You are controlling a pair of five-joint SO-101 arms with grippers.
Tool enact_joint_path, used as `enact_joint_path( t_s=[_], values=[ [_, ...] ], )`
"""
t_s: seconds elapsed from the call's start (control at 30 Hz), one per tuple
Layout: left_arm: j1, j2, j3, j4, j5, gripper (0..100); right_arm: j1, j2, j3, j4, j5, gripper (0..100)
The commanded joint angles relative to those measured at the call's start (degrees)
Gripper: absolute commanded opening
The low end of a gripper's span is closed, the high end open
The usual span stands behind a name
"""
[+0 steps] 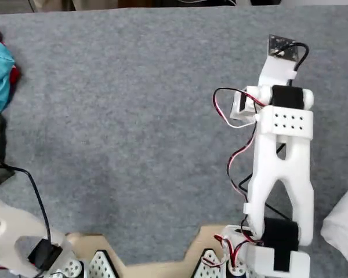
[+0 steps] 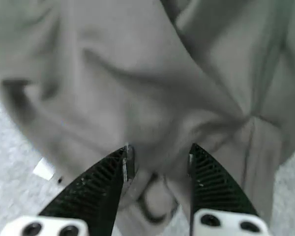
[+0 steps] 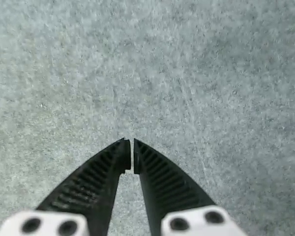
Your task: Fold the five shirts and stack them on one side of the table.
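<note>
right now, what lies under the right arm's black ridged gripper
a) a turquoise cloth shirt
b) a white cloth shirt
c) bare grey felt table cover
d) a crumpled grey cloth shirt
c: in the right wrist view the right gripper points, jaws together, at the grey felt table cover, with no cloth between them.

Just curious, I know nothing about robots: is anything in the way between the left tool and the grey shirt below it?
Nothing visible does. The left tool is open, right above the crumpled grey shirt, with only cloth between and beneath its two black tips.
</note>
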Motion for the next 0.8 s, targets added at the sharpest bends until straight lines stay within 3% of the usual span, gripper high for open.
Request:
enact_joint_path(
  t_s=[0.0,0.1,0.27,0.57,0.77],
  values=[
    [1.67,4.09,-7.3,-0.62,0.53,19,-0.66,0.13,-0.4,-1.05,-0.44,1.9],
    [2.2,7.25,-9.14,0.44,0.62,18,-0.57,0.13,-0.4,-1.05,-0.44,1.9],
    [3.6,7.96,-13.89,7.12,0.53,1,-0.57,0.04,-0.4,-0.97,-0.44,1.9],
    [11.16,7.43,-29.45,26.2,0.53,2,2.86,-0.04,-0.4,-0.62,-0.44,1.9],
    [18.81,3.47,-30.77,26.37,4.92,2,8.04,-0.04,-0.4,1.41,0.09,1.9]
  ],
)
